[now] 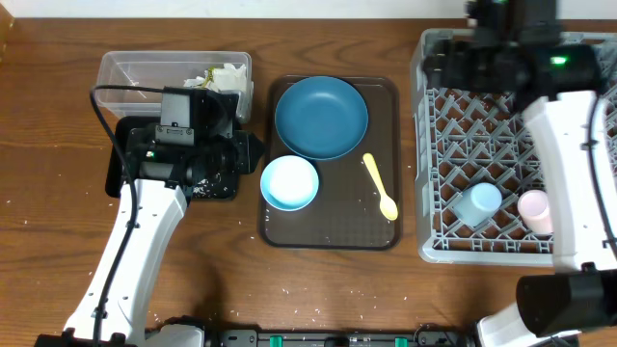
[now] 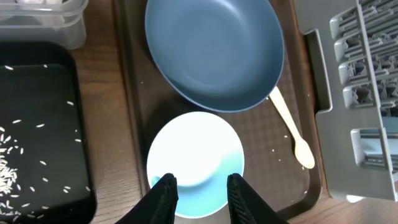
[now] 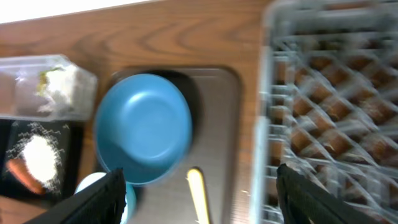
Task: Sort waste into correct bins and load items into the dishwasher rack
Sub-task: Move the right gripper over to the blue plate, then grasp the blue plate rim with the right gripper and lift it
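Note:
On the brown serving tray lie a dark blue plate (image 1: 321,116), a light blue bowl (image 1: 289,181) and a yellow spoon (image 1: 379,183). My left gripper (image 2: 200,186) hovers part open just left of the bowl (image 2: 196,155), with a gap and nothing between its fingers. Above the far left corner of the dishwasher rack (image 1: 511,145), my right gripper (image 3: 200,177) stands wide open and empty. The rack holds a light blue cup (image 1: 479,202) and a pink cup (image 1: 535,210). White paper scraps (image 1: 217,77) sit in the clear tub (image 1: 145,69). Rice (image 2: 9,168) and an orange food piece (image 3: 22,174) lie in the black tray (image 2: 37,93).
The brown serving tray (image 1: 333,226) sits between the bins and the rack. My left arm covers much of the black tray (image 1: 118,173) from above. A few rice grains are scattered on the wooden table near the front edge.

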